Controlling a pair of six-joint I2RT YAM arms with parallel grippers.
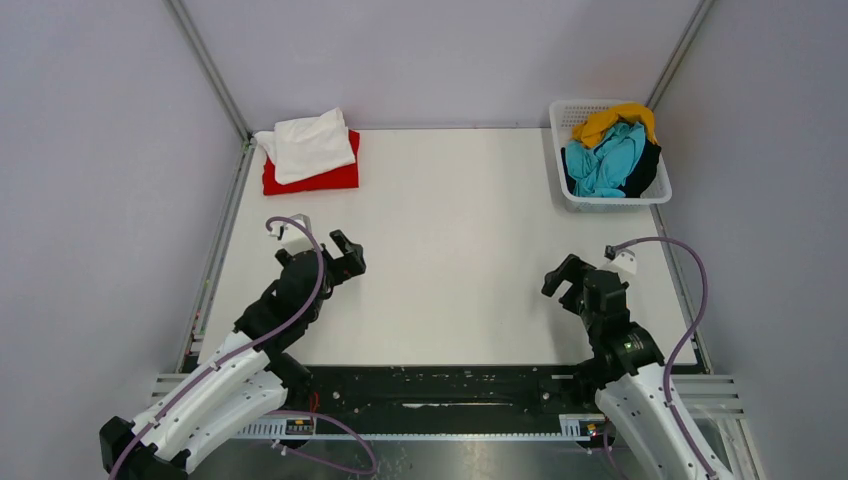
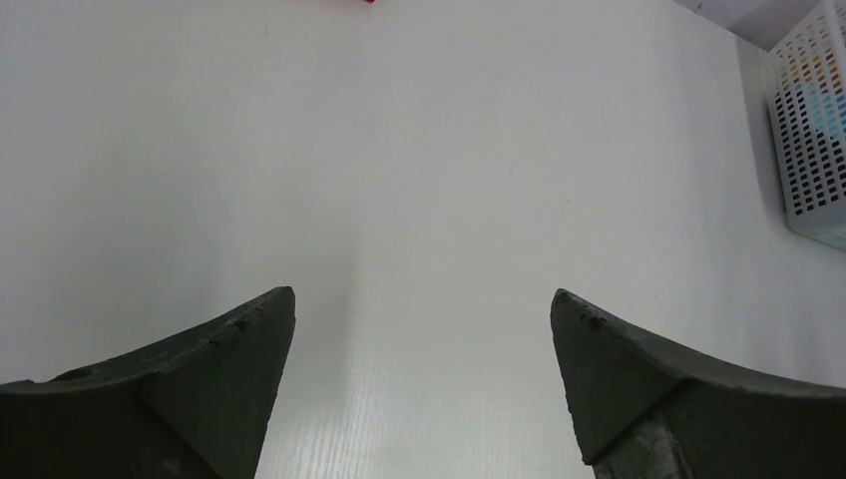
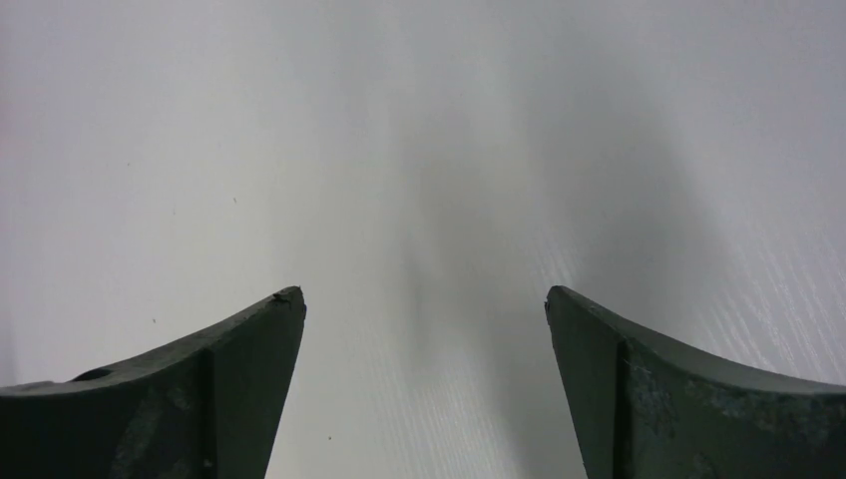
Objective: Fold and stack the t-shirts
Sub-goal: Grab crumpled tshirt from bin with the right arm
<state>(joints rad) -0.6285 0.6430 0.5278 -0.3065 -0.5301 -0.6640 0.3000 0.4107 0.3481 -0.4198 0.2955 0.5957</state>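
Observation:
At the table's back left corner a white t-shirt [image 1: 308, 143] lies folded on a folded red t-shirt [image 1: 330, 177]. In the basket at the back right sit crumpled turquoise [image 1: 604, 160], mustard yellow [image 1: 606, 121] and black [image 1: 648, 168] t-shirts. My left gripper [image 1: 352, 258] hovers over the near left of the table, open and holding nothing; in the left wrist view [image 2: 423, 299] only bare table shows between its fingers. My right gripper [image 1: 557, 283] stands open over the near right, likewise with nothing in it [image 3: 424, 294].
The white mesh basket [image 1: 577, 201] stands at the back right corner; its wall [image 2: 813, 150] shows at the right edge of the left wrist view. Grey walls enclose the table on three sides. A black rail runs along the near edge between the arm bases.

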